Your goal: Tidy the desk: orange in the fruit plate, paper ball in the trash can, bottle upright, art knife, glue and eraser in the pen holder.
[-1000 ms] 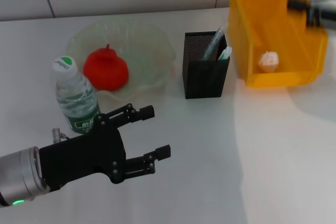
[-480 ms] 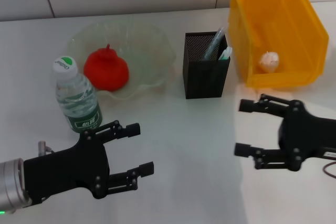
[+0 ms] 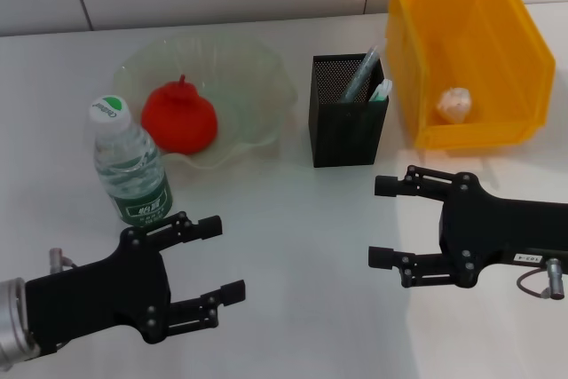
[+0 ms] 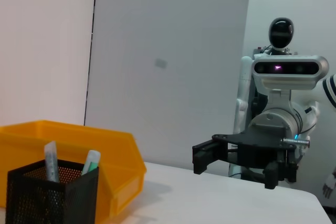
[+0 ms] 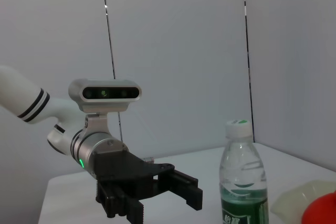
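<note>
I log my left gripper (image 3: 210, 264) and right gripper (image 3: 392, 222), both spread wide and empty, low over the bare desk.

- Squat red-orange orange (image 3: 179, 117): in the pale-green ruffled glass fruit plate (image 3: 257, 68).
- Clear green-labelled bottle (image 3: 130, 164): upright beside it.
- Black mesh pen holder (image 3: 346, 126): holding tools.
- White paper ball (image 3: 453, 105): inside the yellow trash can (image 3: 497, 6).

The tidying looks complete.

Bright, even light is falling from above; soft shadows are pooling on the tabletop (image 3: 293, 219), everything sharp.
</note>
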